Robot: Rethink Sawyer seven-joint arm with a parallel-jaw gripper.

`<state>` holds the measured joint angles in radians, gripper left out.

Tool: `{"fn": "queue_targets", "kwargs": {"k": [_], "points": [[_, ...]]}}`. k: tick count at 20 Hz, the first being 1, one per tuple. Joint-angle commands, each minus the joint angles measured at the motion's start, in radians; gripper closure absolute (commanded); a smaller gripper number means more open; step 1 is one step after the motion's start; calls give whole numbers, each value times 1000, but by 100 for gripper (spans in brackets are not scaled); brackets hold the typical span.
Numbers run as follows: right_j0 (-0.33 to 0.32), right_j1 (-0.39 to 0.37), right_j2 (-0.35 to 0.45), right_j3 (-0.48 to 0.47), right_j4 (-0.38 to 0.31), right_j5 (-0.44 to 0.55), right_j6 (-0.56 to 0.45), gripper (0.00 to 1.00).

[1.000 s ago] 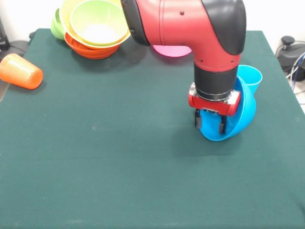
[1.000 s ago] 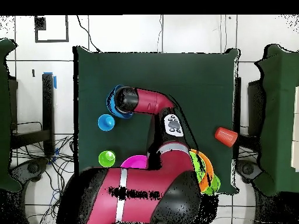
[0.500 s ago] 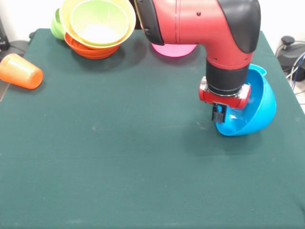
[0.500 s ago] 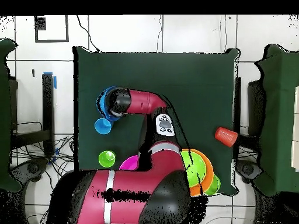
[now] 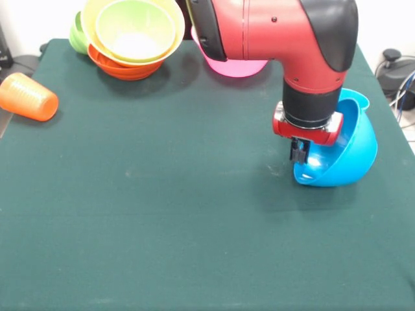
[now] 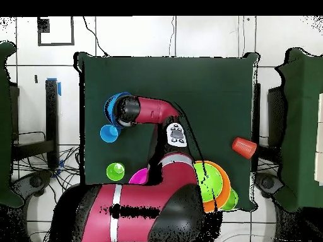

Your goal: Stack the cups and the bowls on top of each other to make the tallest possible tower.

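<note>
gripper (image 5: 299,153) clamps the tilted blue bowl's (image 5: 343,155) near rim, bowl touching table (image 5: 162,214).

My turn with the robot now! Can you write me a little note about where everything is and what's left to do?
Gripper: pinching the rim of the blue bowl, which is tipped on its side on the table.
Blue cup sits just behind that bowl.
Orange cup lies on its side near a table edge; green cup stands upright.
Done: nested bowls at one corner.
Left: pink bowl, blue bowl and all three cups still need stacking.
</note>
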<state>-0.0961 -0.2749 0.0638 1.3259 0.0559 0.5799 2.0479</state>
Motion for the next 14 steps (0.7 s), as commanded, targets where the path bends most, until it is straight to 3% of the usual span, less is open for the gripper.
{"fn": "queue_targets", "kwargs": {"k": [1, 9, 14], "points": [[32, 10, 32, -36, -36, 100, 27, 100], [33, 2, 32, -26, -35, 64, 32, 100], [47, -10, 17, -26, -27, 106, 47, 100]]}}
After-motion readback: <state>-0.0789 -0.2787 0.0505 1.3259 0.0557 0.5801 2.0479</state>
